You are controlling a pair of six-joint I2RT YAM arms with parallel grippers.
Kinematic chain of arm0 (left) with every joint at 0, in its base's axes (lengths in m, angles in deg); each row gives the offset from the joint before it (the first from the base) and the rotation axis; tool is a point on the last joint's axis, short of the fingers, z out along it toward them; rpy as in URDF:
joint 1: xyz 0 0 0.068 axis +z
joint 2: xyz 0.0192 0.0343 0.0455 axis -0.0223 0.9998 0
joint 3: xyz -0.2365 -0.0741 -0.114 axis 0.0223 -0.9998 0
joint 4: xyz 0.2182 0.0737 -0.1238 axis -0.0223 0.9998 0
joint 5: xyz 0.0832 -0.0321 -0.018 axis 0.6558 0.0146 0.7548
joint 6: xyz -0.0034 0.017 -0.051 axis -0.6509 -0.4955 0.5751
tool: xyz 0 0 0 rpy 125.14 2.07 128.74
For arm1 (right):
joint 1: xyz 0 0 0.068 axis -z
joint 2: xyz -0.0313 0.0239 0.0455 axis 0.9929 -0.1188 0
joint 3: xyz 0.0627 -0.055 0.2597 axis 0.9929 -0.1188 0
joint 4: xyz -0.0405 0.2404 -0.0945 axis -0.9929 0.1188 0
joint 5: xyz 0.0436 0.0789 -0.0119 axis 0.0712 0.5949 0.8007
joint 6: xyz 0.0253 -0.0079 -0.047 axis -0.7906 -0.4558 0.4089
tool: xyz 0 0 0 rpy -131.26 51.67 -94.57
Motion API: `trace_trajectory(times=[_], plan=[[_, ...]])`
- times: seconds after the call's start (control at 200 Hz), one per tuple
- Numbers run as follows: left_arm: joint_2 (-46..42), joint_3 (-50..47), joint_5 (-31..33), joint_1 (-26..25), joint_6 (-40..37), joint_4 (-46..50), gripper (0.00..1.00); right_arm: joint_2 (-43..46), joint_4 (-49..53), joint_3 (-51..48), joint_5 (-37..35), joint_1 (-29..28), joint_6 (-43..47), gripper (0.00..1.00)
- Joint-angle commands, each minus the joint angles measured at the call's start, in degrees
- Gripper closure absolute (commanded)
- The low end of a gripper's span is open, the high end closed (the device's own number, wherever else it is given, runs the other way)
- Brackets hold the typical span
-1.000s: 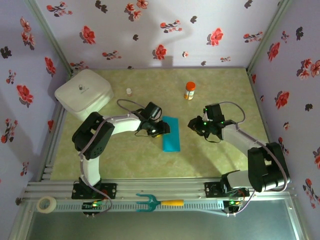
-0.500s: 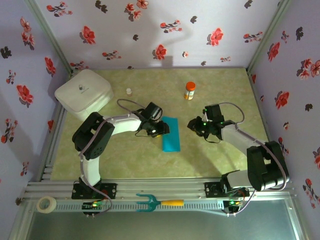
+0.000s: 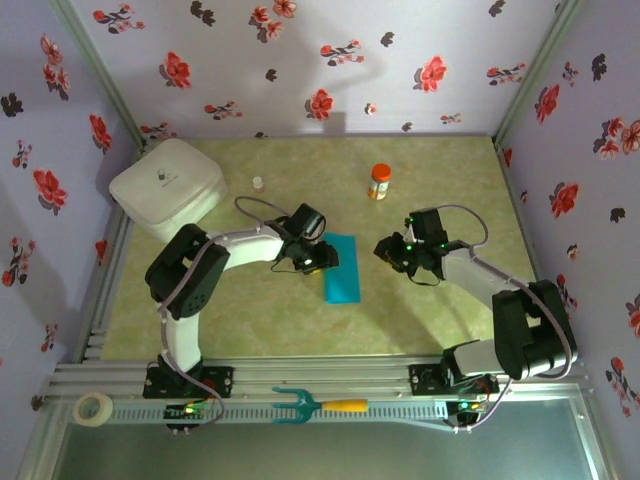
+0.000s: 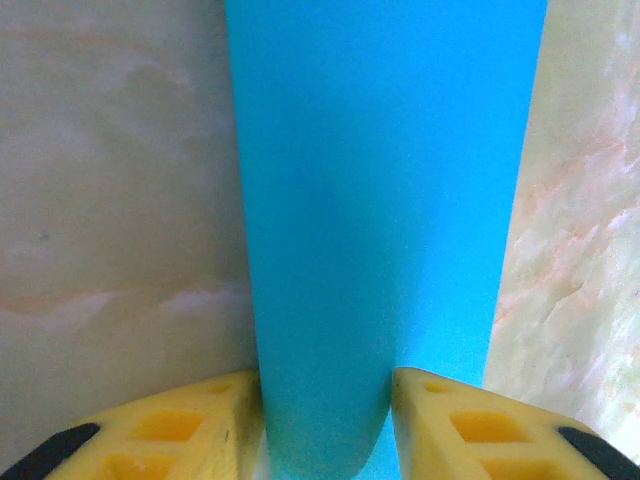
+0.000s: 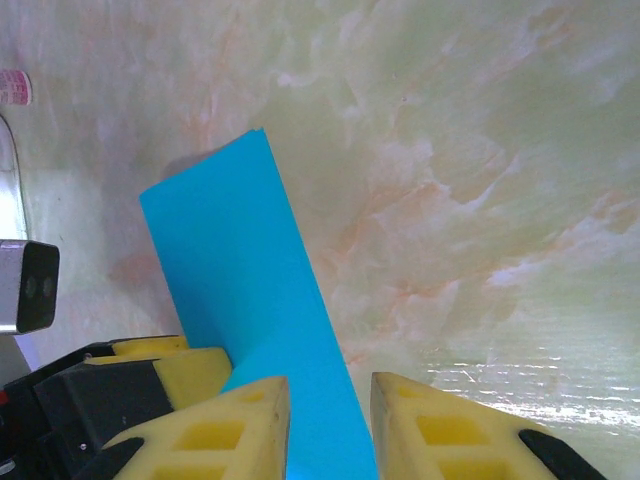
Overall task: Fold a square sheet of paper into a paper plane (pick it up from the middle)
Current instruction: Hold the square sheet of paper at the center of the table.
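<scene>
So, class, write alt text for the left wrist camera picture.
A strip of blue paper runs up the middle, its near end beneath the part-open yellow fingers of the left gripper. Pale marbled table lies either side.

Lilac walls (image 3: 330, 60) printed with red and dark flowers enclose three sides of the green-marbled bench (image 3: 260, 320) beneath the jaws.
</scene>
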Motion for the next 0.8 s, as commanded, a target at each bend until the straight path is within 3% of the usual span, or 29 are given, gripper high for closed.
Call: trace_trajectory(times=[0.0,0.8], plan=[[3.2,-0.5,6.5,1.1,-1.1,7.4,0.59,-0.7,-1.0,-0.8,0.9,0.2,-0.6,0.71],[5.1,0.8,7.1,1.1,-3.3,9.9,0.59,-1.6,-1.6,-0.8,1.6,0.2,-0.7,0.71]])
